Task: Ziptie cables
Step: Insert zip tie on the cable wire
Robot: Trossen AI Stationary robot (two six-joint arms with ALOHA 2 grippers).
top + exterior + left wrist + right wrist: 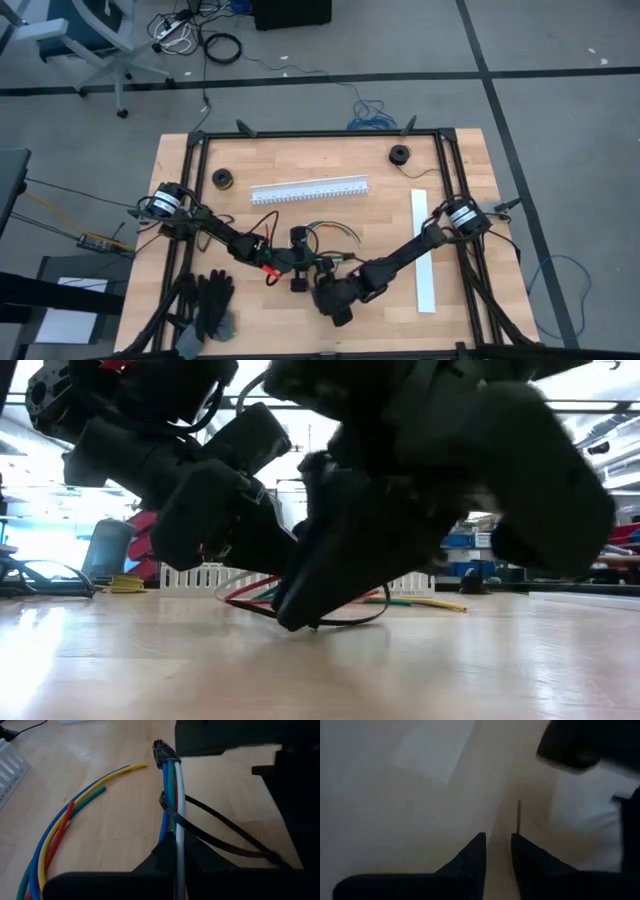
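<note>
We found both arms reaching in toward the middle of the wooden worktop (200, 170), meeting just toward six o'clock of its centre. The left end effector (297, 262) was fully closed on the cables (172, 795): in the left wrist view the white, green, blue and red strands ran straight out between its fingers (165, 857) to a small dark plug end (161, 754). A thin black ziptie (215, 830) was looped around that bundle just ahead of the fingers, its tail trailing off toward the right arm. The cables' free ends, yellow, blue, green and red, curved away loose across the wood.

The right end effector (497, 847) sat low over the worktop at about five o'clock of the left one, close beside it. Its fingers stood a narrow gap apart, and we could not tell whether anything lay between them.

A white slotted channel (309, 189) lay toward twelve o'clock of the cables, a long white strip (423, 250) toward three o'clock, and black gloves (210, 305) near the seven o'clock corner.
</note>
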